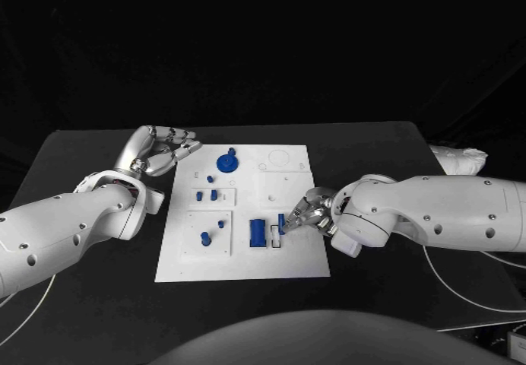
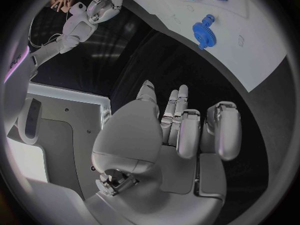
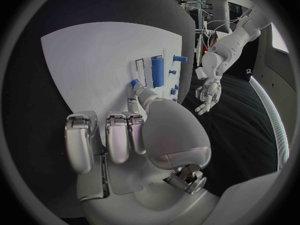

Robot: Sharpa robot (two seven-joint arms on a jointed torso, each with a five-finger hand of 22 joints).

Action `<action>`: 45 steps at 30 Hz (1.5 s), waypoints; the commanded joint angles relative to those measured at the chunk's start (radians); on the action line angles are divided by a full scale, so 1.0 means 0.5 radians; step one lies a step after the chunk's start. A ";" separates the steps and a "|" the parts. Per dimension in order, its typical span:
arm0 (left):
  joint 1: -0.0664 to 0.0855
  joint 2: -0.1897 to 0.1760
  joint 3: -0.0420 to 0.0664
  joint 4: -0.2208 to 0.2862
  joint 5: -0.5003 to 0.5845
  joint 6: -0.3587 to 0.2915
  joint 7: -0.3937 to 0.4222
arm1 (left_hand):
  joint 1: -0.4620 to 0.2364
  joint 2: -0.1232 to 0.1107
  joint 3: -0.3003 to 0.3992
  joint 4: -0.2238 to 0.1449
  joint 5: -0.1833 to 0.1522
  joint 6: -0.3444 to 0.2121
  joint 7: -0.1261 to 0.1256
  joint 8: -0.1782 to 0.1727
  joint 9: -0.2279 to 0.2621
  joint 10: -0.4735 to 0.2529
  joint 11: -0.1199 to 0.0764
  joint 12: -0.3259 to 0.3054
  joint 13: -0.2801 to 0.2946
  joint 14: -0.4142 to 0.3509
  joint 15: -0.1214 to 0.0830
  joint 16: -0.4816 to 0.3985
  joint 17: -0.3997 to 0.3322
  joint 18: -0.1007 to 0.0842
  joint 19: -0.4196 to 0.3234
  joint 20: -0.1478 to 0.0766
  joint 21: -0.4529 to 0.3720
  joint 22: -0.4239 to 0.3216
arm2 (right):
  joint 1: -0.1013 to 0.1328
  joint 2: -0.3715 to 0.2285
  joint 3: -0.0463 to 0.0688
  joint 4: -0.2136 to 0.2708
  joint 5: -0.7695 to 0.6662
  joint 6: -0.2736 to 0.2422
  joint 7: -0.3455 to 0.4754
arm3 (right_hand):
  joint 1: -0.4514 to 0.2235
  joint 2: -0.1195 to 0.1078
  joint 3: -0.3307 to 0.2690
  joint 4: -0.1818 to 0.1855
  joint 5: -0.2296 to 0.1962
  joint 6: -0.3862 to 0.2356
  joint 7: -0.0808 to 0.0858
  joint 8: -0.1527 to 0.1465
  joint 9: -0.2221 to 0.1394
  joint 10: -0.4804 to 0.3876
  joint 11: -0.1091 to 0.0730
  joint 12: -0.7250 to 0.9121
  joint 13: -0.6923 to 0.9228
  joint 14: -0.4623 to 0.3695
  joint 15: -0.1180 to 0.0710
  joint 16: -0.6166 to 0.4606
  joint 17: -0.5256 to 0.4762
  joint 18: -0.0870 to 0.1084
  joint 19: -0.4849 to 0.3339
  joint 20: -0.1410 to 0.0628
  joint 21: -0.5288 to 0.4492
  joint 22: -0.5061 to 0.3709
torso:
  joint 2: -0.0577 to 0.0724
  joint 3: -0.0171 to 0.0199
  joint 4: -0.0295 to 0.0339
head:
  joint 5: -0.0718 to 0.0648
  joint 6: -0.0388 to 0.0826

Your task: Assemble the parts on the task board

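L arm: enters from frame's left edge, forearm angled up toward centre.
L hand: upper left of centre, fingers curled in, holding nothing.
R arm: enters from right edge, runs roughly level toward mid-frame.
R hand: just right of centre, fingertips pinching small blue part; other fingers curled.
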 commanded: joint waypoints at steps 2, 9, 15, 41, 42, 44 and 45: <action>0.000 0.005 0.001 0.003 -0.008 0.027 0.006 | -0.001 0.017 -0.016 0.001 0.010 0.006 -0.008 -0.002 0.002 0.009 -0.002 0.007 -0.002 0.159 0.001 -0.012 0.347 0.000 0.068 0.004 -0.011 0.445 | -0.017 -0.004 -0.015 -0.012 0.047 0.008 -0.039 | -0.002 -0.018 -0.003 -0.015 0.006 -0.001 0.010 -0.018 -0.005 0.210 -0.007 -0.010 0.520 0.212 -0.014 0.008 0.527 -0.013 0.206 -0.013 0.009 0.526 | 0.000 -0.0001 0.000 | 0.000 0.000; 0.000 0.005 0.001 0.001 -0.010 0.029 0.003 | -0.001 0.017 -0.016 0.001 0.010 0.006 -0.008 -0.002 0.002 0.009 -0.002 0.007 -0.002 0.159 0.001 -0.012 0.347 0.000 0.068 0.004 -0.011 0.445 | -0.019 -0.005 -0.015 -0.015 0.071 0.032 -0.037 | -0.010 -0.029 -0.013 -0.015 -0.001 -0.015 0.013 -0.043 -0.014 0.210 -0.006 -0.010 0.520 0.212 -0.015 0.008 0.527 -0.013 0.206 -0.016 0.009 0.526 | -0.001 -0.0007 0.000 | -0.002 0.000; 0.000 0.007 0.001 -0.003 -0.011 0.030 0.002 | -0.001 0.017 -0.016 0.001 0.010 0.006 -0.008 -0.002 0.002 0.009 -0.002 0.007 -0.002 0.159 0.001 -0.012 0.347 0.000 0.068 0.004 -0.011 0.445 | -0.019 0.014 -0.015 -0.027 0.078 0.063 -0.051 | -0.016 -0.037 -0.021 -0.015 -0.009 -0.045 0.008 -0.079 -0.025 0.210 -0.008 -0.010 0.520 0.212 -0.016 0.008 0.527 -0.013 0.206 -0.018 0.009 0.526 | 0.000 0.0001 0.001 | -0.002 0.000; 0.000 0.011 0.001 -0.012 -0.013 0.033 -0.003 | 0.004 0.021 -0.019 0.001 0.012 0.005 -0.007 -0.003 0.002 0.007 -0.001 0.006 -0.003 0.159 0.001 -0.012 0.346 0.000 0.068 0.004 -0.012 0.445 | -0.019 0.073 -0.015 -0.046 0.077 0.092 -0.075 | -0.070 -0.090 -0.096 0.022 -0.030 -0.222 0.049 -0.222 -0.026 0.210 0.019 -0.010 0.520 0.212 0.001 0.008 0.527 -0.013 0.206 -0.009 0.009 0.526 | 0.000 -0.0009 0.001 | -0.010 0.000; 0.000 0.011 0.001 -0.013 -0.013 0.032 -0.003 | 0.004 0.021 -0.019 0.001 0.012 0.005 -0.007 -0.003 0.002 0.007 -0.001 0.006 -0.003 0.159 0.001 -0.012 0.346 0.000 0.068 0.004 -0.012 0.445 | -0.019 0.076 -0.015 -0.048 0.077 0.092 -0.075 | -0.072 -0.093 -0.100 0.024 -0.022 -0.224 0.054 -0.223 -0.025 0.210 0.023 -0.010 0.520 0.212 0.003 0.008 0.527 -0.013 0.206 -0.007 0.009 0.526 | 0.000 -0.0006 0.001 | -0.009 0.000; 0.000 0.012 0.001 -0.013 -0.013 0.032 -0.003 | 0.004 0.021 -0.019 0.001 0.012 0.005 -0.007 -0.003 0.002 0.007 -0.001 0.006 -0.003 0.159 0.001 -0.012 0.346 0.000 0.068 0.004 -0.012 0.445 | -0.019 0.080 -0.015 -0.050 0.074 0.092 -0.076 | -0.073 -0.096 -0.106 0.026 -0.002 -0.230 0.060 -0.227 -0.024 0.210 0.028 -0.010 0.520 0.212 0.008 0.008 0.527 -0.013 0.206 -0.003 0.009 0.526 | 0.000 -0.0005 0.001 | -0.009 0.000; 0.000 0.012 0.001 -0.013 -0.013 0.032 -0.003 | 0.004 0.021 -0.019 0.001 0.012 0.005 -0.007 -0.003 0.002 0.007 -0.001 0.006 -0.003 0.159 0.001 -0.012 0.346 0.000 0.068 0.004 -0.012 0.445 | -0.019 0.083 -0.015 -0.054 0.070 0.094 -0.077 | -0.072 -0.098 -0.109 0.026 0.017 -0.238 0.062 -0.231 -0.023 0.210 0.031 -0.010 0.520 0.212 0.011 0.008 0.527 -0.013 0.206 0.000 0.009 0.526 | 0.000 -0.0007 0.001 | -0.007 0.000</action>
